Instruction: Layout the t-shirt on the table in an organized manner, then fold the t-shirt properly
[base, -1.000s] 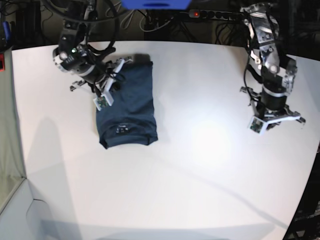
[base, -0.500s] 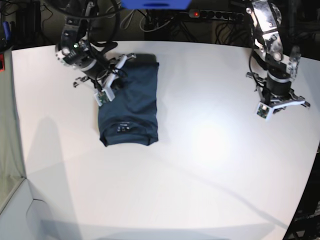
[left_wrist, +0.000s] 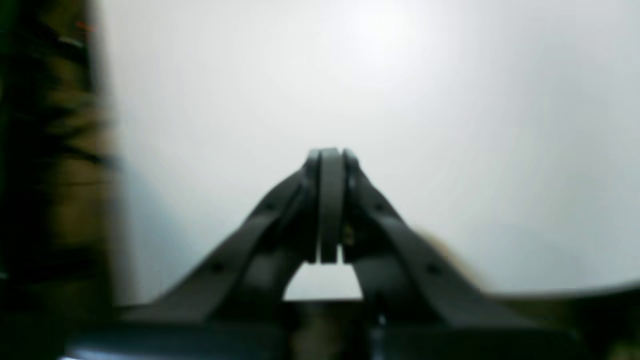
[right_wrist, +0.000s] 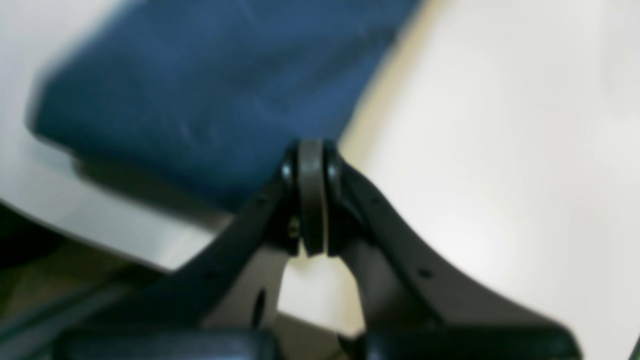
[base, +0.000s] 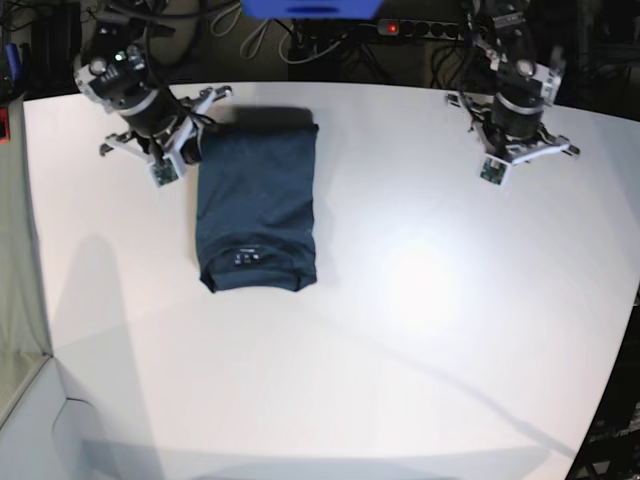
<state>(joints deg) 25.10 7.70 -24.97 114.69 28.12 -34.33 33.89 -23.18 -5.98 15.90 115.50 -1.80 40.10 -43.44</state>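
- The t-shirt (base: 257, 206) lies on the table (base: 420, 330) as a compact navy rectangle, neck label facing up at its near end; judged from its even edges, laying out and folding look complete or nearly so.
- Little seems left beyond, perhaps, one more fold or parking the arms; the pictures cannot settle which.
- The right hand (right_wrist: 311, 165) is clenched on nothing: its fingers meet flat, with no cloth between them.
- The shirt's far corner sits just beyond and to the left of that hand's tips, close by but seemingly apart from them.
- In the base view this hand (base: 190, 128) hangs at the shirt's far corner, wrist tilted toward the cloth.
- The left hand (left_wrist: 329, 172) is likewise clenched and empty, with only bare table ahead of it.
- This hand (base: 508, 140) is poised near the table's far edge, well apart from the shirt.
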